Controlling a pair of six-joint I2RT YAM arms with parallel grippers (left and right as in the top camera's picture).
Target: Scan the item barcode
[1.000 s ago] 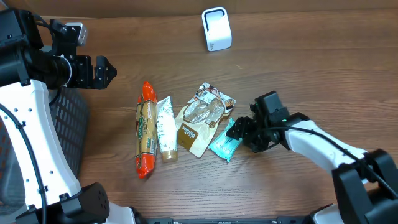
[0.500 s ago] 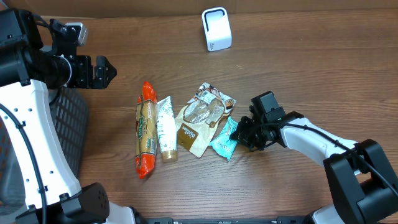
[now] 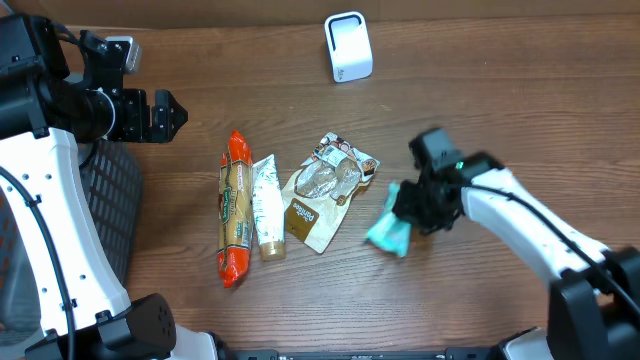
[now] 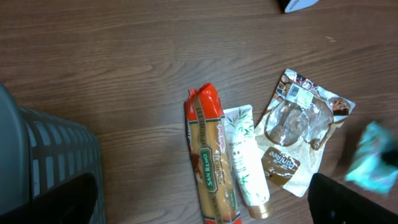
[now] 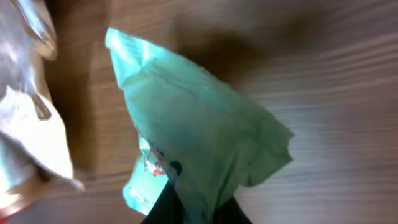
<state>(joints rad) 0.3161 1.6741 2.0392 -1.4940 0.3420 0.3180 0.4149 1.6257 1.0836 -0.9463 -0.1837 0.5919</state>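
Brown wood-grain table (image 3: pixel 500 100), white scanner (image 3: pixel 348 47) at its far edge.

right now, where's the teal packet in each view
Overhead: teal packet right of centre, pinched in the right gripper.
Left wrist: packet blurred at the right edge.
Right wrist: packet fills the middle.
Landmark: brown snack pouch, beside it in all three.

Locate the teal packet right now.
In the overhead view, the teal packet is right of centre, pinched by the right gripper, just right of the brown snack pouch.
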